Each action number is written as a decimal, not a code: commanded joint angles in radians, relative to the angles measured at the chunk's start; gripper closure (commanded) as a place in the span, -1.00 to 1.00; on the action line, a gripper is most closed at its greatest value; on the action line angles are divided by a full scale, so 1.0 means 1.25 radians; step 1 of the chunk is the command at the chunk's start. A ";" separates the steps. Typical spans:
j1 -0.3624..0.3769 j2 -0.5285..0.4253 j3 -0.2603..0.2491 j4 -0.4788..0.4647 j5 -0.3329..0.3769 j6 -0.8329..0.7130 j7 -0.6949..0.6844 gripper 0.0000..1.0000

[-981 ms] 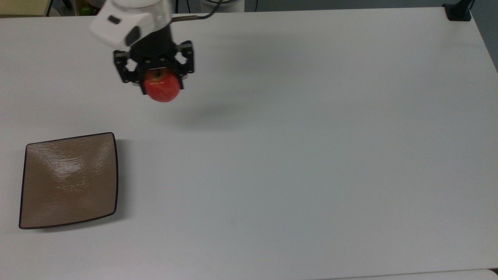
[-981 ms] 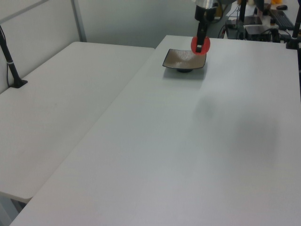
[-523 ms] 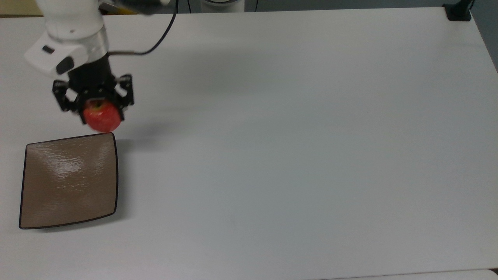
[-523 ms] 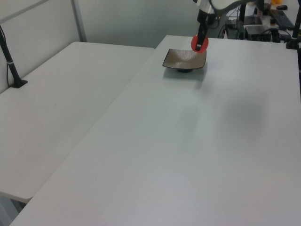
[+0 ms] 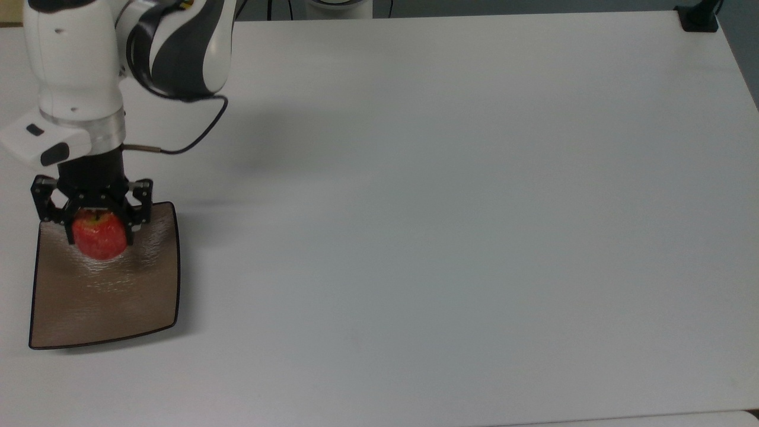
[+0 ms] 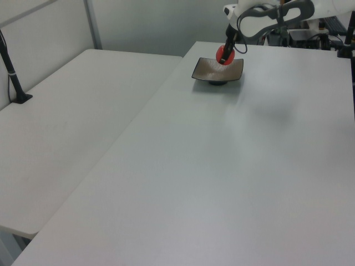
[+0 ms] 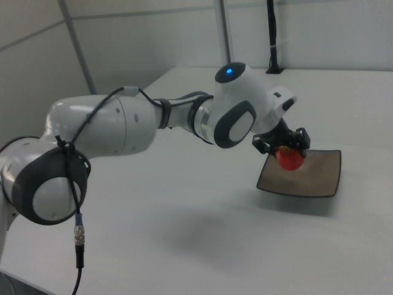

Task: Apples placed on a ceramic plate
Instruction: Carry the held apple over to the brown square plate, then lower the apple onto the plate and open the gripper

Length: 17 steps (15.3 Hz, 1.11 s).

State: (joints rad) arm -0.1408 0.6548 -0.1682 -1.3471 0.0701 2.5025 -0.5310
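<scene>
Carried from the bare table to the plate's (image 5: 107,296) twelve-o'clock edge, the apple (image 5: 99,238) is clamped by the gripper (image 5: 96,224); released high, it could roll off.

Reaches across with white arm (image 7: 110,129) stretched out low, wrist bent downward. Points black claw (image 5: 98,228) down at a slant, fingers (image 5: 131,214) clamped on apple (image 5: 99,238).
</scene>
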 commanded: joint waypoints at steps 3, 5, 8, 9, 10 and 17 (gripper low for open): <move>-0.005 0.096 -0.002 0.063 0.015 0.099 -0.018 0.81; -0.004 0.122 -0.002 0.065 0.014 0.147 -0.021 0.74; -0.004 0.134 -0.002 0.064 0.013 0.155 -0.018 0.68; -0.003 0.135 0.000 0.062 0.013 0.155 -0.017 0.60; 0.000 0.135 0.001 0.058 0.014 0.157 -0.013 0.19; 0.002 0.134 0.002 0.053 0.000 0.157 0.008 -1.00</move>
State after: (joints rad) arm -0.1419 0.8153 -0.1643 -1.2924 0.0701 2.6871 -0.5282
